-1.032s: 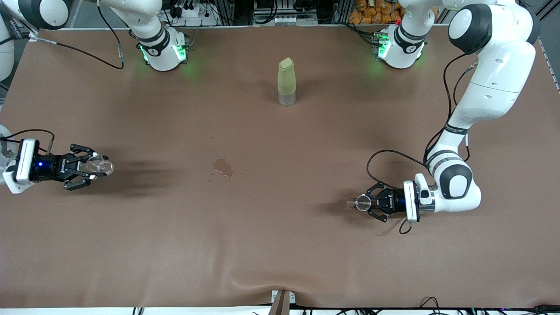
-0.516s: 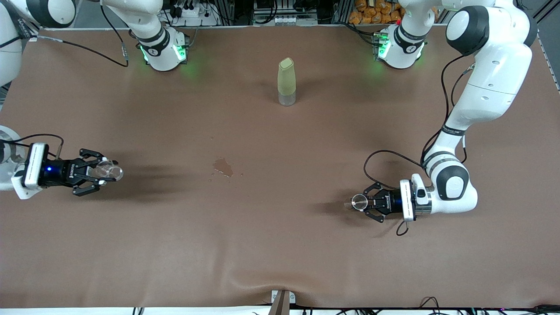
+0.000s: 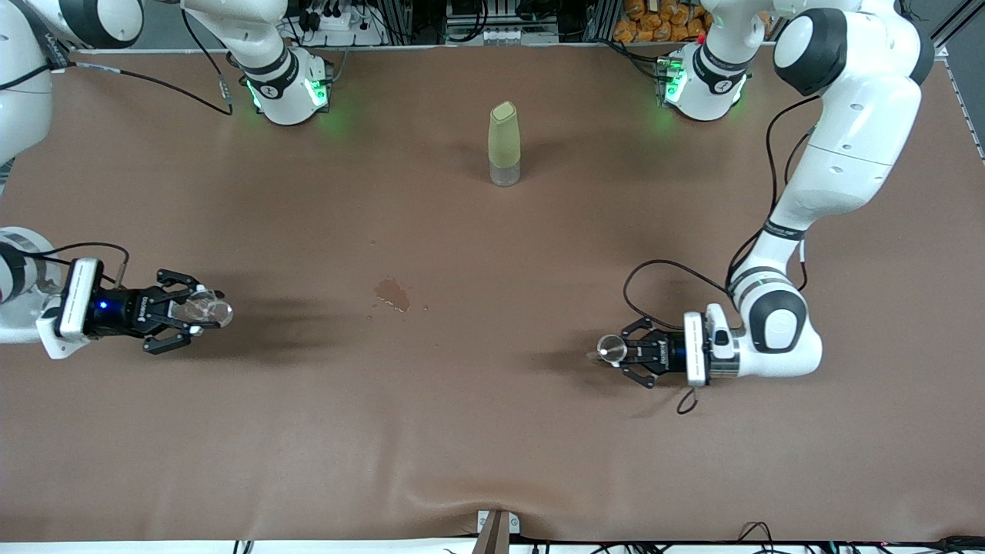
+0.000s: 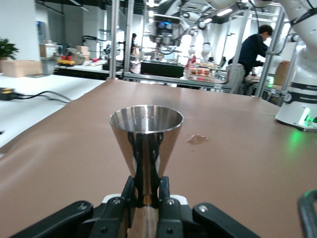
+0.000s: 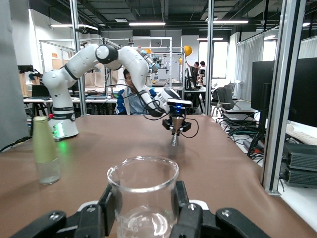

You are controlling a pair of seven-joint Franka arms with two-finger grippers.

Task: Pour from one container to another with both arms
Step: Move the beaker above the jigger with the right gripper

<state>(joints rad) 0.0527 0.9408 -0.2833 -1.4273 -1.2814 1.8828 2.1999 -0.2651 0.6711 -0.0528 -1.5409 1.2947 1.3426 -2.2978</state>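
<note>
My left gripper (image 3: 618, 350) is shut on the narrow waist of a steel cone-shaped jigger (image 3: 611, 348), held upright over the table toward the left arm's end. In the left wrist view the jigger (image 4: 146, 130) rises straight from the closed fingers (image 4: 164, 191). My right gripper (image 3: 202, 311) is shut on a clear glass beaker (image 3: 208, 309) over the right arm's end of the table. The right wrist view shows the beaker (image 5: 143, 196) upright between the fingers (image 5: 106, 202), and the left gripper with the jigger (image 5: 175, 130) farther off.
A pale yellow-green capped bottle (image 3: 504, 145) stands upright near the robots' bases, midway between them, also in the right wrist view as the bottle (image 5: 44, 156). A small wet spill (image 3: 392, 295) marks the brown table cover (image 3: 492, 431) between the two grippers.
Both grippers have slid toward the middle of the table with their containers still held, the right one with the beaker and the left one with the jigger.
</note>
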